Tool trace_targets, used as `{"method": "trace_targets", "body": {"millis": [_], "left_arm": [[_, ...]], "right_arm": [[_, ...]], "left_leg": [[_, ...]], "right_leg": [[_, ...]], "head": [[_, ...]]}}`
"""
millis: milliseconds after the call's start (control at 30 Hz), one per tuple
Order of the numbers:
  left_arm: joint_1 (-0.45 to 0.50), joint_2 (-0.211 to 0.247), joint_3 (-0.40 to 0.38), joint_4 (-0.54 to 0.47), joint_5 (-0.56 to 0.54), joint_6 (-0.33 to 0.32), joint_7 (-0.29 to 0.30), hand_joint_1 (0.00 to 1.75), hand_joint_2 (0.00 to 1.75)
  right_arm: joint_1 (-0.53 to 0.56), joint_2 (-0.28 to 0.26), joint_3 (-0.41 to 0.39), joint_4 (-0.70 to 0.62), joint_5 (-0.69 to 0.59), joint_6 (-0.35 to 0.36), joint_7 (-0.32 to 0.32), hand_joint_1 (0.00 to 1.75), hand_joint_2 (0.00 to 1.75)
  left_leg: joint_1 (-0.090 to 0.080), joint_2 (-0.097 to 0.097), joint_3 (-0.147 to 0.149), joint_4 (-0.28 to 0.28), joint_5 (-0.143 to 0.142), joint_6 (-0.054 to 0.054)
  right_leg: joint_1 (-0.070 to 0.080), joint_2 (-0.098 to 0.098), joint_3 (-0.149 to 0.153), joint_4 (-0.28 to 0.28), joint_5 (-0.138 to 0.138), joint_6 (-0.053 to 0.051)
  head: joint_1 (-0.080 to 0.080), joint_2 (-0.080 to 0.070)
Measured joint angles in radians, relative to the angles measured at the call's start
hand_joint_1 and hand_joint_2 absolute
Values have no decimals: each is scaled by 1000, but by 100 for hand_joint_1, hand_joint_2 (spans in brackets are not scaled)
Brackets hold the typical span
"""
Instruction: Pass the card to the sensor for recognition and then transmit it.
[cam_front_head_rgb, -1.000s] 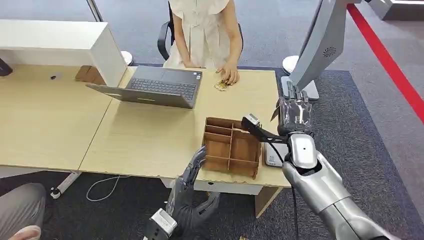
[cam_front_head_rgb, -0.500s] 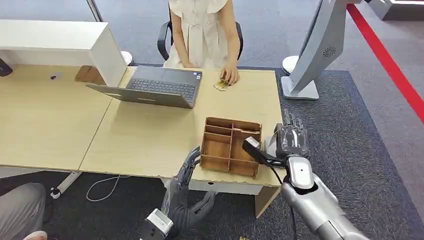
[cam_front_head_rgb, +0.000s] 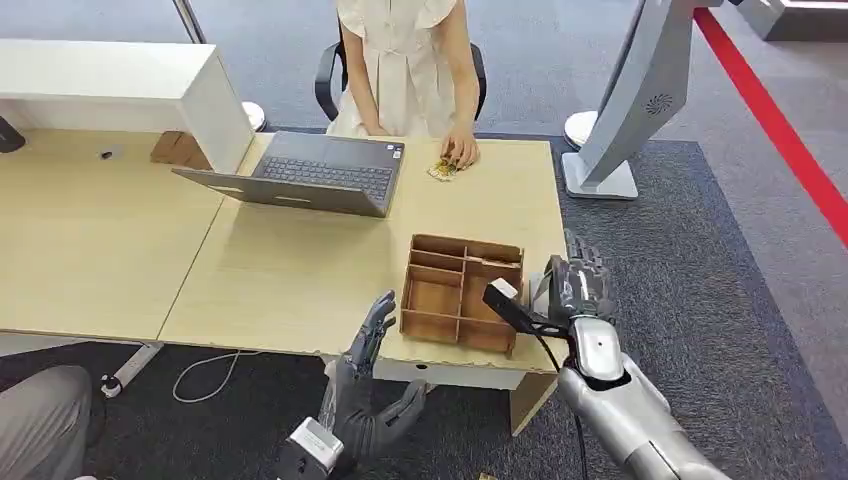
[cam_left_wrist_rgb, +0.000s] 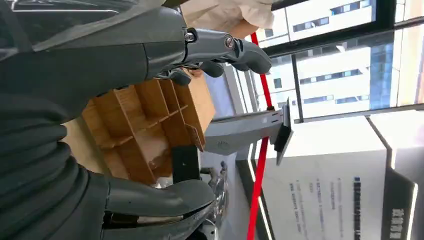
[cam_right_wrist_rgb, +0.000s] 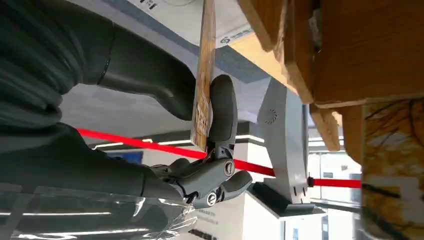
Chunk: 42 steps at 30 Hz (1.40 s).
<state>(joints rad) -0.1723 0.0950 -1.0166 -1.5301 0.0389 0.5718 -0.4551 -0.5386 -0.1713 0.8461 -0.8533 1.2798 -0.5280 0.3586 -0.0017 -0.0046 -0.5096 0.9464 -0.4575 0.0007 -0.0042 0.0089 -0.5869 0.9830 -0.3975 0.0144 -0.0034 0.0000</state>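
The thin tan card (cam_right_wrist_rgb: 202, 95), seen edge-on in the right wrist view, is pinched between the thick grey thumb and a dark finger of the right hand (cam_front_head_rgb: 578, 285). In the head view this hand hovers at the right end of the pale wooden bench (cam_front_head_rgb: 300, 270), just beside the brown wooden divided tray (cam_front_head_rgb: 460, 292), its fingers pointing away from the robot. The card itself cannot be made out clearly in the head view. The left hand (cam_front_head_rgb: 365, 345) is at the near edge of the bench, just left of the tray, fingers spread and holding nothing. At the far edge, a person's hand (cam_front_head_rgb: 460, 150) rests on a small yellowish object (cam_front_head_rgb: 441, 171) beside an open grey laptop (cam_front_head_rgb: 310, 175).
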Motion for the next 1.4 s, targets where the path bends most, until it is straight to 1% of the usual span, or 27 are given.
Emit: {"method": "trace_targets", "body": {"millis": [467,567,700,767,1200,1267,1400], "left_arm": [[15,3,16,-14,-10,1,4,0,175],[16,4,16,-16,-12,-2,4,0,175],[19,7,19,-18,-14,-9,4,0,175],[21,8,21,-21,-14,-14,5,0,175],[40,11,40,-33,-25,0,10,0,175],[41,11,40,-34,-27,4,13,0,175],[46,14,42,-38,-32,16,23,0,175]], "right_arm": [[2,42,3,55,-26,2,-40,175,175],[3,46,3,65,-37,10,-50,175,175],[7,55,6,90,-60,46,-81,175,175],[12,58,8,99,-66,53,-89,175,175],[12,79,14,135,-77,60,-112,175,175],[12,82,15,138,-77,56,-114,175,175],[8,85,15,145,-103,3,-110,175,175]], "left_leg": [[0,0,0,0,0,0],[0,0,0,0,0,0],[0,0,0,0,0,0],[0,0,0,0,0,0],[0,0,2,0,0,0],[0,0,2,0,0,0],[0,0,2,0,0,0]], "right_leg": [[0,0,0,0,0,0],[0,0,0,0,0,0],[0,0,0,0,0,0],[0,0,0,0,0,0],[0,0,1,0,0,0],[0,0,1,0,0,0],[0,0,1,0,0,0]], "head": [[0,0],[0,0],[0,0],[0,0],[0,0],[0,0],[0,0]]}}
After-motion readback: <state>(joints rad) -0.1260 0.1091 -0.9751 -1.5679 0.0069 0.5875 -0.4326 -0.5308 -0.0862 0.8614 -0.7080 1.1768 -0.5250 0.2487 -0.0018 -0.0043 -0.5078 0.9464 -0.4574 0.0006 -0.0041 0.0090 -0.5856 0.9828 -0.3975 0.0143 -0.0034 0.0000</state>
